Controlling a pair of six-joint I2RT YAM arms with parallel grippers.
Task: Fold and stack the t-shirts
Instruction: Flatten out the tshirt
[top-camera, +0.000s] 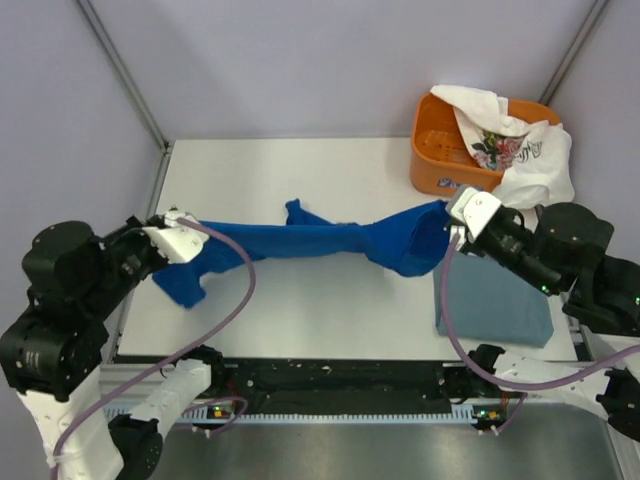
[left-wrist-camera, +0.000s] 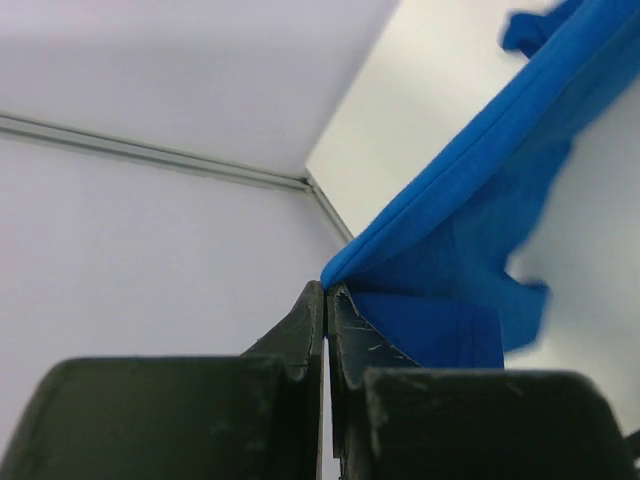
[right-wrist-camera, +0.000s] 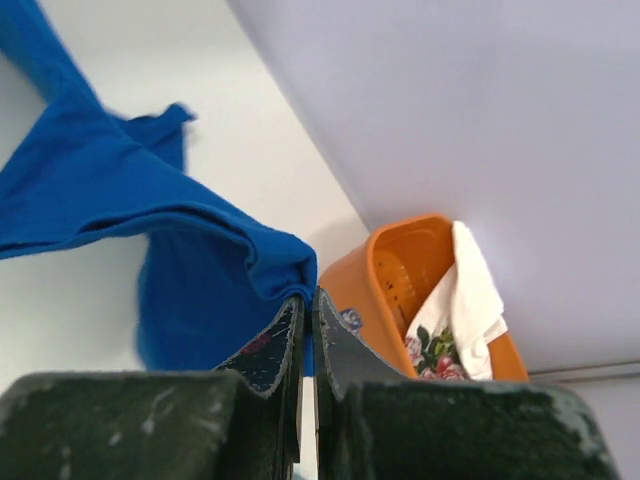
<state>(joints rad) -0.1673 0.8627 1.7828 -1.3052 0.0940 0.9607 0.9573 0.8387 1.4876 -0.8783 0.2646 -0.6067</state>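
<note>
The royal-blue t-shirt (top-camera: 320, 240) hangs stretched in a band between my two grippers above the table. My left gripper (top-camera: 190, 227) is shut on its left end; the wrist view shows blue cloth (left-wrist-camera: 450, 250) pinched at the gripper's tips (left-wrist-camera: 327, 290). My right gripper (top-camera: 452, 222) is shut on its right end, cloth (right-wrist-camera: 200, 250) bunched at the gripper's tips (right-wrist-camera: 306, 296). The grey-blue t-shirt (top-camera: 495, 300) lies folded flat at the front right. The white floral t-shirt (top-camera: 515, 150) drapes over the basket's edge. It also shows in the right wrist view (right-wrist-camera: 455, 320).
The orange plastic basket (top-camera: 435, 150) stands at the back right corner; it also shows in the right wrist view (right-wrist-camera: 390, 270). The white table (top-camera: 300, 320) is walled by pale panels at the back and sides. Purple cables loop from both arms near the front edge.
</note>
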